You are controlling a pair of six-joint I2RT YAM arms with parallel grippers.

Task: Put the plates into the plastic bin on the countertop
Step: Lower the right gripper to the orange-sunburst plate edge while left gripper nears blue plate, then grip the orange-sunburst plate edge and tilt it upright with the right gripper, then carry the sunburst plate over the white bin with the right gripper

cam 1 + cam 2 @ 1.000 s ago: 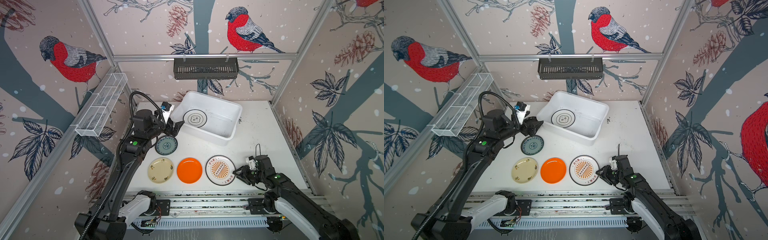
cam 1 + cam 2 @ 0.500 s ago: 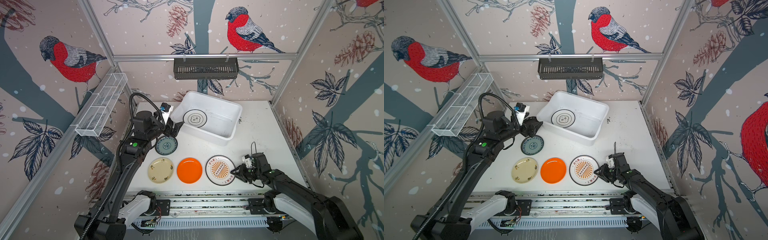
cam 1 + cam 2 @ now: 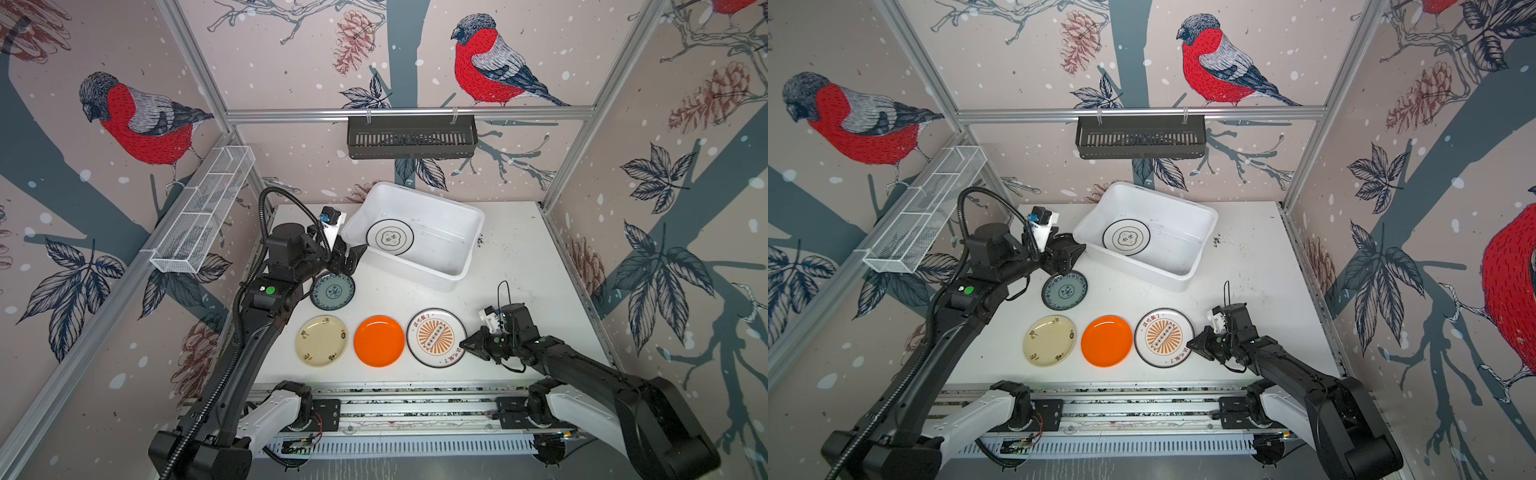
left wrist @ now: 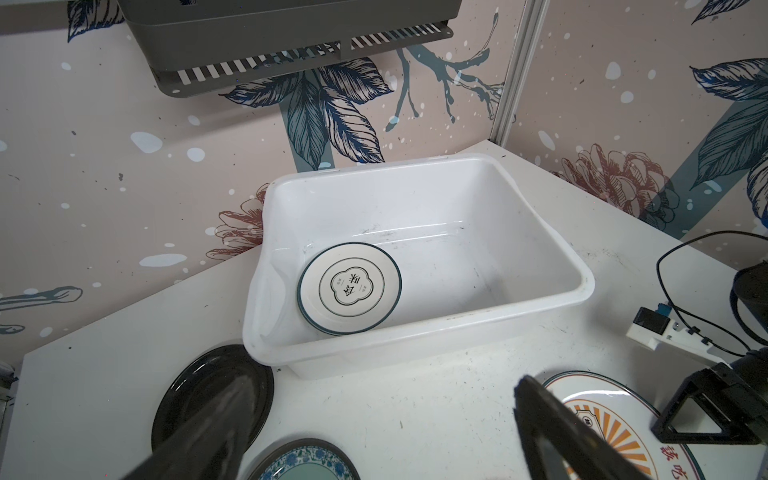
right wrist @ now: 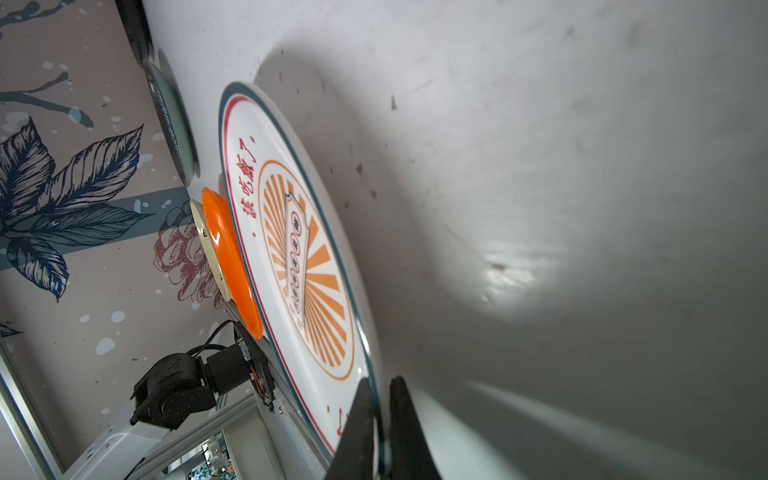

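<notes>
The white plastic bin [image 3: 432, 276] stands at the back of the countertop [image 3: 519, 257] with a black-rimmed white plate [image 3: 390, 237] lying inside. In front lie the teal-patterned plate [image 3: 332, 291], cream plate [image 3: 321, 340], plain orange plate [image 3: 379, 340] and orange-sunburst plate [image 3: 435, 337]. My right gripper [image 5: 380, 386] is shut on the near right rim of the sunburst plate [image 5: 299, 249], one finger above and one below. My left gripper [image 4: 380, 386] hangs open and empty beside the bin's left corner, above the teal plate's far edge. A black plate [image 4: 212, 395] lies under it.
A black slotted basket [image 3: 411, 137] hangs on the back wall. A white wire-mesh rack [image 3: 203, 216] is fixed to the left wall. Aluminium rails [image 3: 415, 403] run along the front edge. Bare countertop lies right of the bin.
My right gripper has slid left onto the sunburst plate's rim and closed on it. The left arm has barely moved and stays open.
</notes>
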